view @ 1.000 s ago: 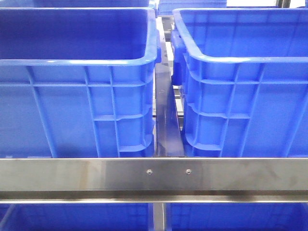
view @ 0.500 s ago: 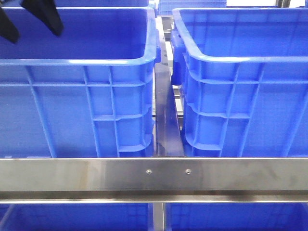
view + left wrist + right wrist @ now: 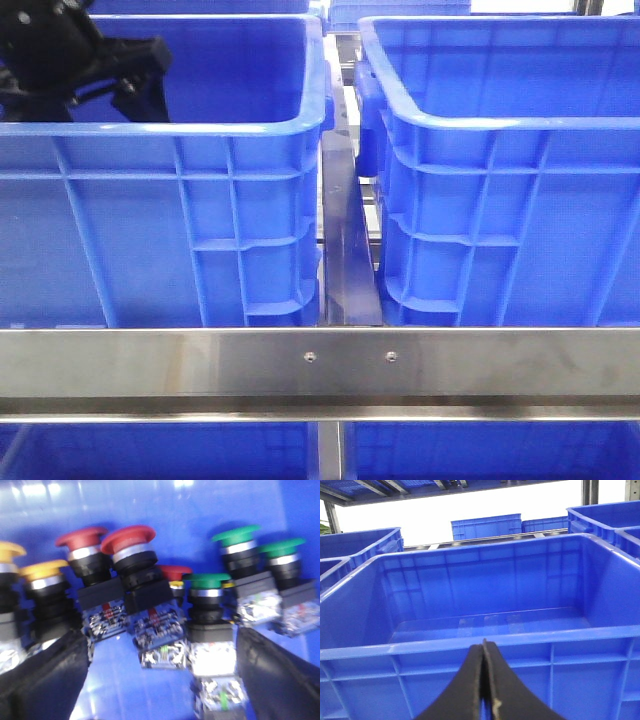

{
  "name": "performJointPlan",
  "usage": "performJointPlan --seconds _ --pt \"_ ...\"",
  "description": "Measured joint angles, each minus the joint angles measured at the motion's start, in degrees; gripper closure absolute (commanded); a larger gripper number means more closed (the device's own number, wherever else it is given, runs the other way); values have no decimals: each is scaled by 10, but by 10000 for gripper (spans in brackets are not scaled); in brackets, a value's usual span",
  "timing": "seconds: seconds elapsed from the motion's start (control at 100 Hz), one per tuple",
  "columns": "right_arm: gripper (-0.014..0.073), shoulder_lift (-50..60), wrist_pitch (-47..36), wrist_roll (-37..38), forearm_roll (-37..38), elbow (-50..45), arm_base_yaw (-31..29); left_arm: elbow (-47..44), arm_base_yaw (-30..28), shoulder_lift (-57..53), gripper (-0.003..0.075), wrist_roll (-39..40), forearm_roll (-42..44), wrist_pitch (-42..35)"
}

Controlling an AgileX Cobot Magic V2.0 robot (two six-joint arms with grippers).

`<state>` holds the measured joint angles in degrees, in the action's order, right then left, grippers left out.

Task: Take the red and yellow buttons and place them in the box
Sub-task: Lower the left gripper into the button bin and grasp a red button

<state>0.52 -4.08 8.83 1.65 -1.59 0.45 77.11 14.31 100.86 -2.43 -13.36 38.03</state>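
In the left wrist view, push buttons with black bodies lie on the blue floor of the left bin (image 3: 200, 130). Two red buttons (image 3: 127, 537) lie side by side, and a third red cap (image 3: 175, 572) shows behind. Two yellow buttons (image 3: 42, 570) lie beside them, and three green buttons (image 3: 235, 532) on the other side. My left gripper (image 3: 160, 680) is open and empty above them; in the front view it (image 3: 75, 100) reaches into the left bin. My right gripper (image 3: 484, 650) is shut and empty, facing the empty blue box (image 3: 395, 652).
The right bin (image 3: 500, 120) stands beside the left one with a narrow gap (image 3: 345, 250) between them. A steel rail (image 3: 320, 365) crosses in front. More blue bins (image 3: 485, 527) stand behind and on a lower shelf (image 3: 160, 450).
My left gripper has come into the front view at the top left and moved down into the left bin. The bins have not moved.
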Motion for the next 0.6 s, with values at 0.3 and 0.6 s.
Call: performJointPlan --seconds 0.3,0.6 --pt "709 0 0 0 0 0 0 30 0 55 176 0 -8 -13" --pt "709 0 0 0 0 0 0 32 2 66 359 0 -16 -13"
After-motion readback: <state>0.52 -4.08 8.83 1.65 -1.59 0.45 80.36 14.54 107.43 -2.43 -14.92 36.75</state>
